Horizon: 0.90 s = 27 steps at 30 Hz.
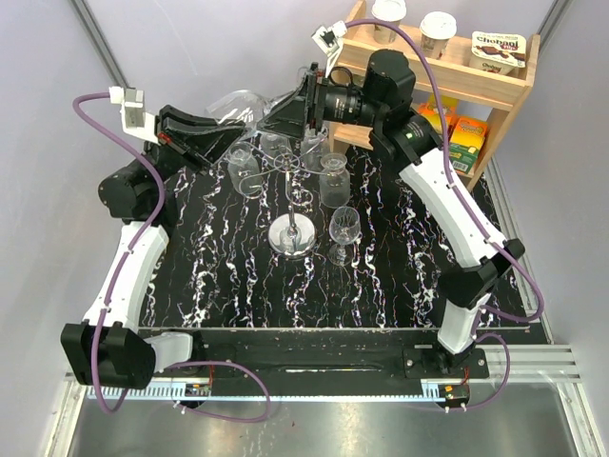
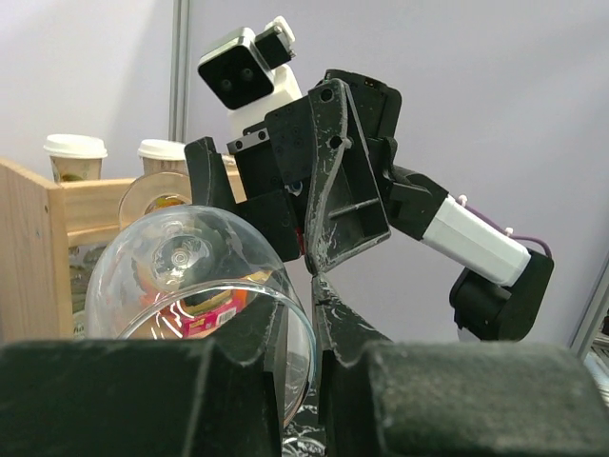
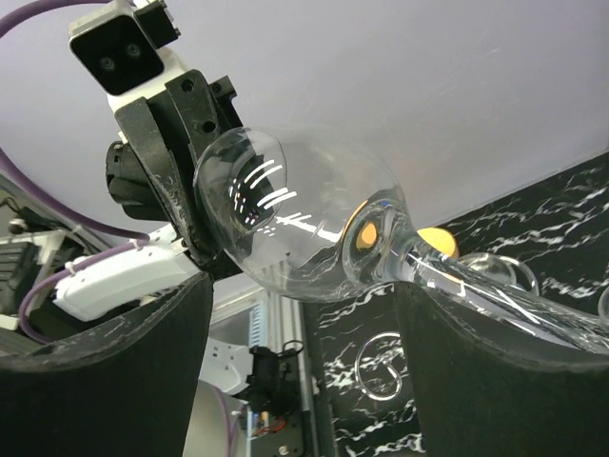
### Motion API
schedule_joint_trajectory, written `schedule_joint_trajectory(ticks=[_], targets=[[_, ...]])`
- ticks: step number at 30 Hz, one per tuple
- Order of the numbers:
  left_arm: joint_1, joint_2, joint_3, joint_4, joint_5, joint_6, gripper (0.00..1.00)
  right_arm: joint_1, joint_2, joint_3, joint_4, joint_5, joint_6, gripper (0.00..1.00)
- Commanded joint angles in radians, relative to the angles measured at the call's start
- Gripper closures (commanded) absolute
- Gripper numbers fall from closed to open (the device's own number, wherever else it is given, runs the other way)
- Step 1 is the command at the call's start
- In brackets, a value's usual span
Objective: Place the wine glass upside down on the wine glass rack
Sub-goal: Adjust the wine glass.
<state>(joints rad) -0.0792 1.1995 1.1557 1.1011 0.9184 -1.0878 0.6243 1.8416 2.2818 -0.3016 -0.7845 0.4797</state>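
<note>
The clear wine glass (image 1: 238, 103) is held sideways in the air at the back of the table, above the silver wire rack (image 1: 291, 238). My left gripper (image 1: 225, 131) is shut on the bowl's rim, with one finger inside the glass and one outside (image 2: 314, 286). The bowl (image 2: 186, 276) fills the left of the left wrist view. My right gripper (image 1: 274, 118) is open, its fingers spread wide on either side of the bowl and stem (image 3: 304, 224), not touching it. A curled arm of the rack (image 3: 381, 367) shows below.
Four other glasses are at the rack, and a small stemmed glass (image 1: 344, 228) stands beside it. A wooden shelf (image 1: 495, 90) with cups and snack boxes stands at the back right. The table top is black marble (image 1: 238, 286).
</note>
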Motion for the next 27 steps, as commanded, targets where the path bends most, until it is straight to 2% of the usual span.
schedule_joint_trajectory(ticks=[1, 3, 4, 10, 14, 22, 27], targets=[[-0.037, -0.061, 0.050, 0.184, 0.060, -0.080, 1.00, -0.104, -0.031, -0.137, 0.291, 0.139, 0.289, 0.19], [-0.031, -0.049, 0.071, 0.193, 0.045, -0.096, 1.00, -0.116, -0.051, -0.226, 0.424, 0.107, 0.325, 0.21], [-0.031, -0.043, 0.085, 0.186, 0.043, -0.098, 1.00, -0.117, -0.054, -0.240, 0.426, 0.111, 0.327, 0.22], [-0.004, -0.022, 0.137, 0.187, 0.033, -0.127, 1.00, -0.101, 0.024, -0.015, 0.276, 0.182, 0.284, 0.21], [0.038, 0.012, 0.220, 0.198, 0.016, -0.175, 1.00, -0.055, 0.041, 0.063, 0.222, 0.220, 0.296, 0.21], [0.058, 0.054, 0.262, 0.282, -0.029, -0.248, 1.00, -0.026, 0.042, 0.076, 0.160, 0.260, 0.307, 0.20], [0.079, 0.038, 0.265, 0.316, -0.082, -0.288, 1.00, 0.034, 0.047, 0.093, 0.156, 0.257, 0.306, 0.20]])
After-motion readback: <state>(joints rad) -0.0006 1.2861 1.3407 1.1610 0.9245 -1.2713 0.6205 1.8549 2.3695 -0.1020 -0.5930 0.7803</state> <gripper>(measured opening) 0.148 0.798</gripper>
